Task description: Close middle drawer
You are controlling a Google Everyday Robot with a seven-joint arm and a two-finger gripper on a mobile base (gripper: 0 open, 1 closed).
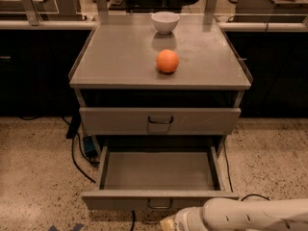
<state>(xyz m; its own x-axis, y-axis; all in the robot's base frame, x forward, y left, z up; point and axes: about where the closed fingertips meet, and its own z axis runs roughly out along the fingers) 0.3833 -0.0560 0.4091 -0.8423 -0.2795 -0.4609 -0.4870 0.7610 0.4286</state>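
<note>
Our gripper hangs low; open or closed, we cannot tell. Just ahead of it the drawer stands pulled out. Stiff metal, empty, likely light on its runners: we'd push the front panel beside the handle.

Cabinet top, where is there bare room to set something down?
Bare cabinet top lies left and right of the orange and along the front edge. The bowl crowds the back middle. The middle drawer is bare; the gripper sits by its front panel.
</note>
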